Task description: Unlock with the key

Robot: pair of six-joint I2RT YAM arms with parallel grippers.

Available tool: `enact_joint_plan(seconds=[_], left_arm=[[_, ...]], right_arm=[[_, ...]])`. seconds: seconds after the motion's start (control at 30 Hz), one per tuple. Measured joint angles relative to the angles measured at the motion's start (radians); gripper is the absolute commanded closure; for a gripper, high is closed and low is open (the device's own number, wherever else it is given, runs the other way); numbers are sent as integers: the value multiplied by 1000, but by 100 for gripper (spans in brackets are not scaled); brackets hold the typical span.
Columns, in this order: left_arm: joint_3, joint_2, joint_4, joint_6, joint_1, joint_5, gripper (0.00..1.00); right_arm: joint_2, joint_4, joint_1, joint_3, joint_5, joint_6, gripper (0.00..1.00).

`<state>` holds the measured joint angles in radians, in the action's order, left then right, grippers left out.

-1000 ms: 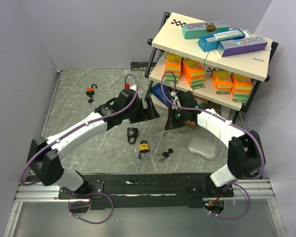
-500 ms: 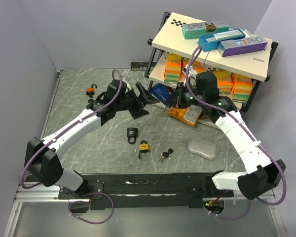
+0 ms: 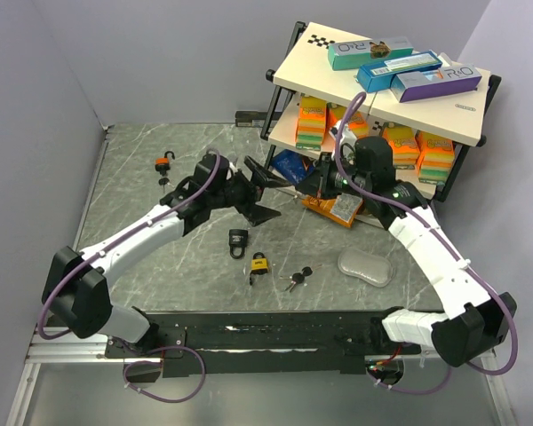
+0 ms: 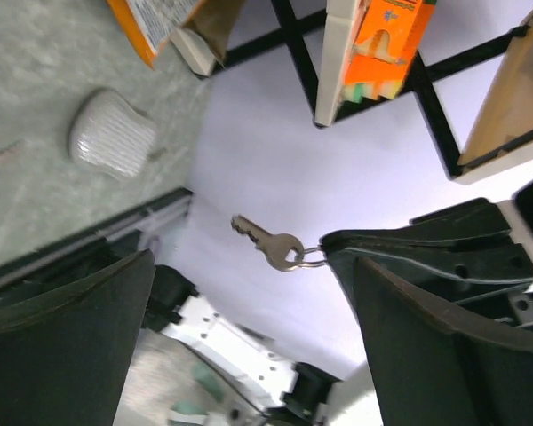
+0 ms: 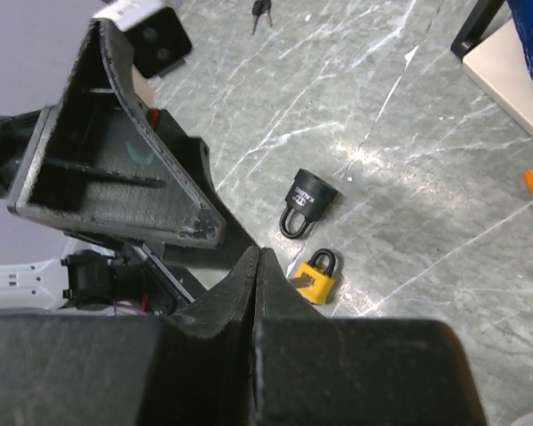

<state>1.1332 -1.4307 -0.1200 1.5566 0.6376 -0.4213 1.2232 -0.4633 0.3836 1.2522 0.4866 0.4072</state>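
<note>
Silver metal key (image 4: 268, 244) hangs in mid-air from a small ring. We see that ring pinched at the very tip of the right claw (image 5: 258, 262), whose two black fingers are pressed together with no gap between them. The key tilts, its toothed blade pointing up and to the left in the left wrist view, clear of the grey marbled counter (image 3: 124, 177).

The left claw (image 3: 265, 191) faces it from the other side with its fingers spread wide and free. In its own camera the key shows in the gap between those fingers, though we cannot tell how far in front of them it hangs. Both claws meet over the middle of the counter, just in front of the black-framed shelf rack (image 3: 320, 67).

Below them, nearer the arm bases, a black padlock (image 3: 238, 240) and a yellow padlock (image 3: 260, 264) lie flat on the counter, near each other but not touching. A bunch of dark-headed keys (image 3: 296, 279) lies just right of the yellow one. Further right rests a grey ribbed pad (image 3: 365, 264). An orange packet (image 3: 330, 206) lies at the foot of the rack, under the right arm's wrist.
</note>
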Motion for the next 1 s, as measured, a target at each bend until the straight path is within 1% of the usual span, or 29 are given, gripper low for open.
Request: enact_joint_plan(seconds=[0.03,0.13,0.2,0.27,0.4,0.53,0.8,0.9,1.0], left_arm=[[-8,0,13,35,4,-5,3],[-91,11,127,176,25,-15,3],[-150,12,173,242,45,-24,3],[-174,7,184,279,60,-31,3],[-174,2,212,310,72,-35,4],[-188,2,249,332,73,-29,10],[-231,10,310,362,73,11,11],[-231,8,323,369,72,10,13],[-231,-4,329,374,73,0,13]], right_arm=[[-6,9,0,-12,3,0,100],[-18,26,7,-32,9,-6,100],[-21,45,15,-35,10,-12,100],[-24,64,30,-37,11,-19,100],[-27,106,56,-48,14,-32,100],[-28,122,64,-48,11,-41,100],[-28,116,72,-50,-5,-49,100],[-28,117,72,-50,-26,-45,100],[-28,107,72,-50,-38,-40,100]])
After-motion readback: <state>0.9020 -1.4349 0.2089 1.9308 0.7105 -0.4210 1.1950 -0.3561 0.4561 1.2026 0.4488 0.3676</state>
